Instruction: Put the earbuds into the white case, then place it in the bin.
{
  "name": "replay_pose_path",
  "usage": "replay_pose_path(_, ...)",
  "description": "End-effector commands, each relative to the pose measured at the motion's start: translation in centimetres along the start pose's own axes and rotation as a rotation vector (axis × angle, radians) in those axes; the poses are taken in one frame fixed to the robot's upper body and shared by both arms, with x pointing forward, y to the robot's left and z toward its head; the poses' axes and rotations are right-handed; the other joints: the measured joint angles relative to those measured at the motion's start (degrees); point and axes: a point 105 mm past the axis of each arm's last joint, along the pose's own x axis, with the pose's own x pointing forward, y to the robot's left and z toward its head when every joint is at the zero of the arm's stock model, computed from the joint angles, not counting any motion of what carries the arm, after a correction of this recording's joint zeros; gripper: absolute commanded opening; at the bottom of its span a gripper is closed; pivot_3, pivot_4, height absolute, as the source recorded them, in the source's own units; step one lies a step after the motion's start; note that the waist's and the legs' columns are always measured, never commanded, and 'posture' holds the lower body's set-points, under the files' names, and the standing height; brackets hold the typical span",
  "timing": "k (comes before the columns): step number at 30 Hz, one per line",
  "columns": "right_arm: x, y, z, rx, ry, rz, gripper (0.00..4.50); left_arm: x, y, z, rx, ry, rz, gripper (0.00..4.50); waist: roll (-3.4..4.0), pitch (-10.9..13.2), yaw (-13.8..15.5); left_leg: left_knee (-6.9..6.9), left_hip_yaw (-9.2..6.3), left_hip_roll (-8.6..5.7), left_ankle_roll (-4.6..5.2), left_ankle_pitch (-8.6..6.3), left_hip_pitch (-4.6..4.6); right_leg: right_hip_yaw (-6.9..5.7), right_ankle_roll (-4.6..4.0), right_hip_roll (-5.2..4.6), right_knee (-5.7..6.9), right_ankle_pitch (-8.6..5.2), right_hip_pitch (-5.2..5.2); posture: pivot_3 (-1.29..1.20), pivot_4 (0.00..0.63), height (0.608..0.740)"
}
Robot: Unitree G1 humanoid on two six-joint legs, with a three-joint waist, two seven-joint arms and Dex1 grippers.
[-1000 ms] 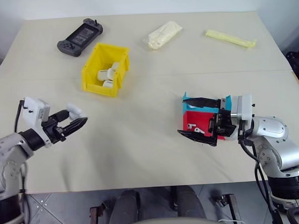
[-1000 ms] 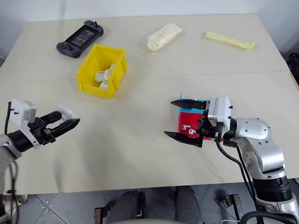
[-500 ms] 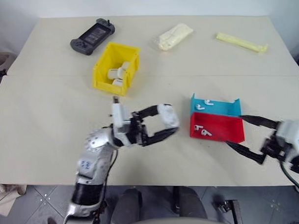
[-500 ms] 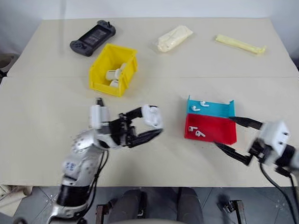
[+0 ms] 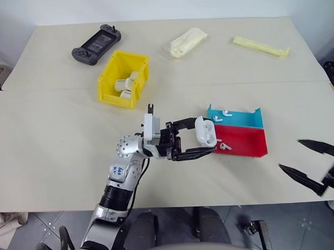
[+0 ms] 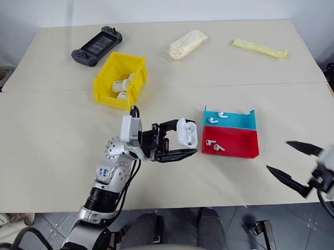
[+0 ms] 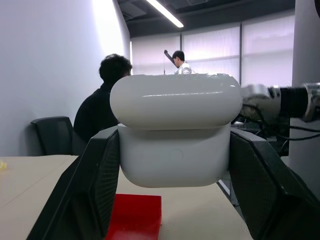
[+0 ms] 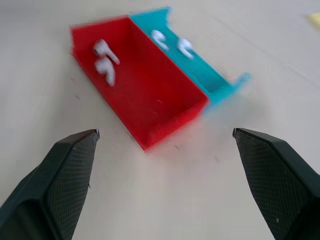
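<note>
Holding the white case (image 5: 205,132) up over the middle of the surface, left end effector (image 5: 199,138) clamped on its lower body, lid ajar on top. Looks light, hard and glossy, so likely slippery; best gripped across the flat sides of the body, clear of the hinge. Right end effector (image 5: 310,163) spread wide and empty off the surface's near right corner. Just beside the case, a red tray (image 5: 254,145) with two earbuds (image 5: 224,146), a blue tray (image 5: 243,119) touching it with two more; tiny, easily dropped. Toward the far left, the bin (image 5: 111,77) already holding several white cases
</note>
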Motion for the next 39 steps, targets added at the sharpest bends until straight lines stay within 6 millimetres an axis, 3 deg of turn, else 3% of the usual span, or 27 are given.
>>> replay_pose_path(1, 3.1, 1.2, 3.0, 0.009, 0.048, 0.102, 4.5, -0.3, 0.5, 0.9, 0.055, -0.003, 0.019, 2.8, 0.0, 0.0, 0.1, 0.02, -0.05, 0.02, 0.0, 0.0, 0.0, -0.03, -0.03, 0.01, 0.0, -0.01, 0.0, 0.0, 0.15, 0.74)
replay_pose_path(3, 4.3, 1.8, 4.1, 0.026, 0.066, 0.158, 4.5, -0.4, 0.6, 0.9, 0.06, 0.003, 0.034, 2.8, -0.01, 0.0, 0.5, 0.01, -0.11, 0.01, -0.01, 0.0, -0.05, -0.07, -0.03, 0.0, -0.01, -0.01, 0.0, 0.0, 0.15, 0.74)
replay_pose_path(11, 7.9, 2.2, 3.2, 0.002, 0.351, 0.187, 4.5, -0.9, 0.7, 0.7, 0.071, 0.024, 0.087, 2.8, -0.01, 0.0, 1.3, 0.22, -0.46, -0.07, 0.08, -0.03, -0.72, -0.42, 0.06, -0.01, -0.41, 0.23, -0.12, 0.0, 0.15, 0.74)
replay_pose_path(18, 8.9, 1.2, 2.4, -0.023, 0.464, 0.136, 4.5, -0.8, 0.8, 0.7, 0.08, 0.023, 0.113, 2.8, -0.01, 0.0, 1.4, 0.22, -0.45, -0.08, 0.1, -0.02, -0.79, -0.47, 0.1, -0.01, -0.48, 0.27, -0.13, 0.0, 0.15, 0.74)
replay_pose_path(24, 9.3, 1.5, 2.2, -0.004, 0.497, 0.178, 2.56, -0.5, 0.7, 0.8, 0.079, 0.019, 0.119, 2.8, -0.01, 0.0, 1.1, 0.22, -0.44, -0.07, 0.09, -0.02, -0.78, -0.47, 0.11, -0.01, -0.47, 0.28, -0.14, 0.0, 0.15, 0.74)
replay_pose_path(31, 10.1, 2.2, 2.4, 0.015, 0.539, 0.23, 2.56, -0.3, 0.8, 0.9, 0.08, 0.014, 0.13, 2.8, -0.01, 0.0, 0.4, 0.21, -0.45, -0.06, 0.09, -0.02, -0.79, -0.48, 0.12, -0.01, -0.47, 0.28, -0.15, 0.0, 0.15, 0.74)
replay_pose_path(39, 10.9, 1.7, 1.8, -0.008, 0.604, 0.213, 2.56, -0.1, 0.7, 0.9, 0.082, 0.008, 0.141, 2.8, -0.01, 0.0, 0.2, 0.2, -0.45, -0.07, 0.09, -0.02, -0.8, -0.48, 0.12, -0.01, -0.48, 0.28, -0.16, 0.0, 0.15, 0.74)
